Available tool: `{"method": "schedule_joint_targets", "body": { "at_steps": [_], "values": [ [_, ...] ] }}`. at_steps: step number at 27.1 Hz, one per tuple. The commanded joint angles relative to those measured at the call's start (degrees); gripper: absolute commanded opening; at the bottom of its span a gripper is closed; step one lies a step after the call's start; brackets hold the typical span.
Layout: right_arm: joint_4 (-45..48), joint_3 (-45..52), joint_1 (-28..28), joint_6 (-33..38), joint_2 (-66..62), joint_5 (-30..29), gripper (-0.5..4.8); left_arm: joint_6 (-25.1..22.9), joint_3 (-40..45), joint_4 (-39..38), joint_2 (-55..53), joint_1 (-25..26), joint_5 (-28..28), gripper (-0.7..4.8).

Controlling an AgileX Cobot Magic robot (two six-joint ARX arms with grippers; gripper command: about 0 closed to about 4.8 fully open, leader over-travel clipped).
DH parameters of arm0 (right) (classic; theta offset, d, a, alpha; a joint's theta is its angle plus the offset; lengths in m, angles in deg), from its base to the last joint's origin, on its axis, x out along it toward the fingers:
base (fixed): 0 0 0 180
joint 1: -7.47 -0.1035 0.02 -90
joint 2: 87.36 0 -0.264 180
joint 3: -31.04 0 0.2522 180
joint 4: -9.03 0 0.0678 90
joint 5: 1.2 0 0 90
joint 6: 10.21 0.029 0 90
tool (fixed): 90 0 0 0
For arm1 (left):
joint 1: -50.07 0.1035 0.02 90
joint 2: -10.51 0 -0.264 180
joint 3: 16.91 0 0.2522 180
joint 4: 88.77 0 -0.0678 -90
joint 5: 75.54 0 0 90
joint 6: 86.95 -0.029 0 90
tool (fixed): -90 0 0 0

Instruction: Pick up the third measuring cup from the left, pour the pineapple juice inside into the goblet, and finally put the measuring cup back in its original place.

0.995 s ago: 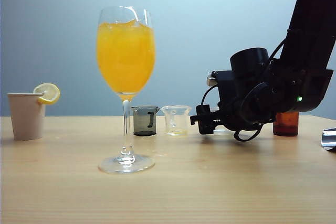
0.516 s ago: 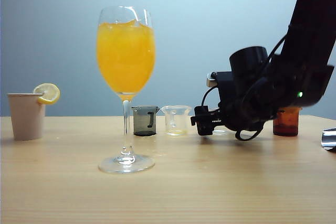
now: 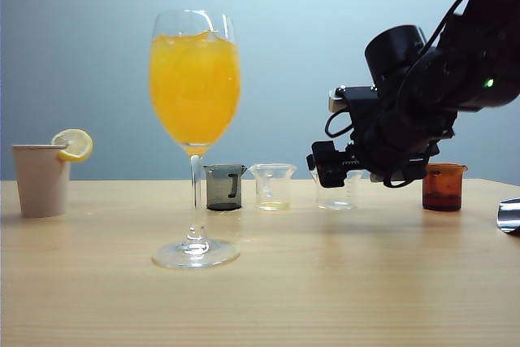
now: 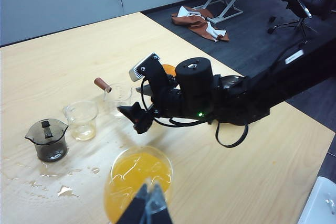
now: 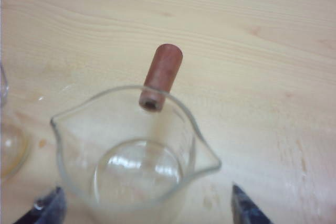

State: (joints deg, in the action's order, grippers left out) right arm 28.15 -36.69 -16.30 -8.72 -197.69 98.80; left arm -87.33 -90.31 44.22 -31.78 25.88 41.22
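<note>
The goblet [image 3: 195,79] stands left of centre, its bowl full of deep orange drink; it also shows from above in the left wrist view [image 4: 137,174]. The third measuring cup [image 3: 337,194], clear with a reddish-brown stub handle, stands on the table and looks empty [image 5: 131,156]; no pineapple juice shows in it. My right gripper [image 3: 327,170] hovers just above this cup, open, its fingertips [image 5: 244,208] wide on either side of the cup without touching it. My left gripper [image 4: 149,190] is shut on nothing, above the goblet's rim.
In the row stand a dark grey cup [image 3: 224,187], a clear cup [image 3: 272,186] holding a little pale yellow liquid, and an amber-brown cup [image 3: 443,187]. A paper cup with a lemon slice [image 3: 41,178] is far left. Spilled drops [image 4: 63,190] wet the table.
My right gripper has risen from table level and drawn up and to the right, uncovering the third measuring cup, which stays on the table. Nothing else has moved.
</note>
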Motion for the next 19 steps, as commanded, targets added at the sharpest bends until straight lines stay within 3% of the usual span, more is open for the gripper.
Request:
{"method": "schedule_joint_targets", "body": {
  "at_steps": [1, 2, 3, 7, 9, 14, 19],
  "values": [
    [-7.76, -0.04, -0.04, 0.31, 3.28, -3.87, 2.33, 0.00, -0.24, 0.61, 0.07, 0.13, -1.25, -0.05],
    [-10.75, -0.04, -0.04, 0.31, 4.57, -5.22, 1.46, 0.07, -0.24, 0.59, 0.07, 0.13, -1.25, -0.05],
    [-13.09, -0.04, -0.04, 0.31, 5.60, -6.14, 1.00, 0.37, -0.24, 0.57, 0.07, 0.13, -1.22, -0.05],
    [-23.41, -0.04, -0.09, 0.35, 10.36, -8.90, 0.73, 0.42, -0.24, 0.55, 0.07, 0.13, -1.22, -0.05],
    [-27.89, -0.04, -0.09, 0.44, 12.72, -8.85, -0.06, 0.42, -0.24, 0.50, 0.07, 0.13, -1.22, -0.05],
    [-39.01, -0.02, -0.09, 0.44, 22.86, -8.87, -0.06, 0.42, -0.26, -1.18, 0.17, 0.13, -1.22, -0.05],
    [-46.10, 0.00, -0.11, 0.42, 32.04, -12.98, -0.06, 0.39, -0.24, -3.69, 0.85, 0.13, -1.25, -0.05]
  ]
}}
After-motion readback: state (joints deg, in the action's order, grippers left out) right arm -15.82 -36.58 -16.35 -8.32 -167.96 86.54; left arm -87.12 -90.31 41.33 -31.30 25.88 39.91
